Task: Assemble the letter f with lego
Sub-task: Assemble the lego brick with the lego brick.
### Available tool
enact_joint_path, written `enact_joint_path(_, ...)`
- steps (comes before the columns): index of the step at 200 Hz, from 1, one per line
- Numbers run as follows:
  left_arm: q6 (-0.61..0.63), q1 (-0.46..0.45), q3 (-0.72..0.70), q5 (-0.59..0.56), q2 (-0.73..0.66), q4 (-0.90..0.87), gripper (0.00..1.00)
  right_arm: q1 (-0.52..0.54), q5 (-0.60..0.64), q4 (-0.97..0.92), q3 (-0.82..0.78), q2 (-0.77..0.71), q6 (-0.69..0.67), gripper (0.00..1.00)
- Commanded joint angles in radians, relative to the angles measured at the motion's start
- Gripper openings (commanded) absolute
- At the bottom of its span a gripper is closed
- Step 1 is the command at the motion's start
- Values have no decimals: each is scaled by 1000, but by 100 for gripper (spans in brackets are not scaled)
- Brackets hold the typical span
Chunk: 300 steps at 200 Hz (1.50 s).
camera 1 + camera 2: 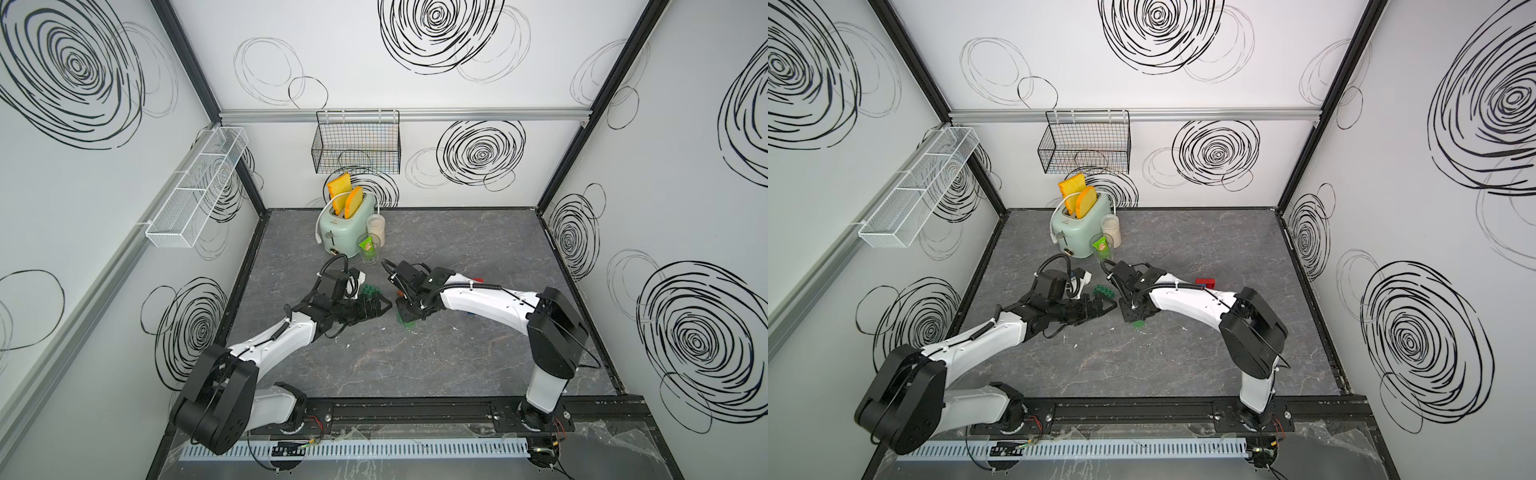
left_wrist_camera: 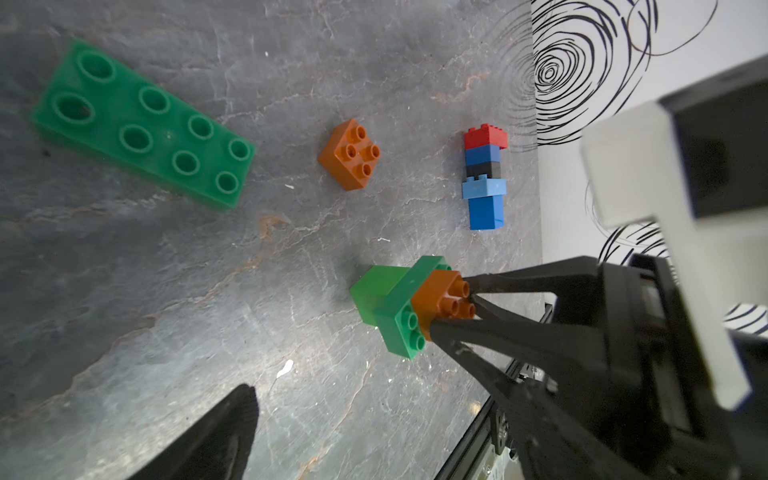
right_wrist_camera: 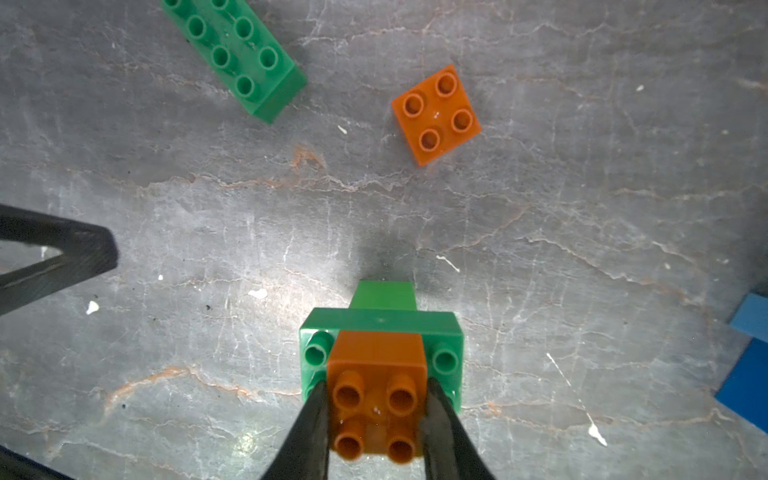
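My right gripper is shut on an orange brick that tops a small lego stack. Below that brick come a wider green brick and a smaller green one at the bottom, close to the table. The left gripper is open and holds nothing. One of its fingers stands well to the side of the stack. A long green brick and a loose orange brick lie on the table beyond. A row of joined red, blue, black and light blue bricks lies farther right.
At the back of the grey table stand a mint toaster with toast, a jar and a glass with a green packet. A wire basket hangs on the back wall. A white mesh shelf is on the left wall.
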Motion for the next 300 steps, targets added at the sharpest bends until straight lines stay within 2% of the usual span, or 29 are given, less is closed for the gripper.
enact_joint_path(1,33,13,14,-12,-19,-48,99,-38,70,-163,-14,60,90,30)
enact_joint_path(39,35,36,-21,-8,7,-42,98,-53,76,-191,21,54,141,31)
enact_joint_path(149,33,50,-41,-16,38,-21,97,-60,35,-208,111,32,149,36)
enact_joint_path(233,31,66,-43,-12,50,-16,97,-71,-21,-148,56,17,150,37)
enact_joint_path(300,28,71,-44,-9,63,-11,97,-71,-23,-134,32,3,154,43)
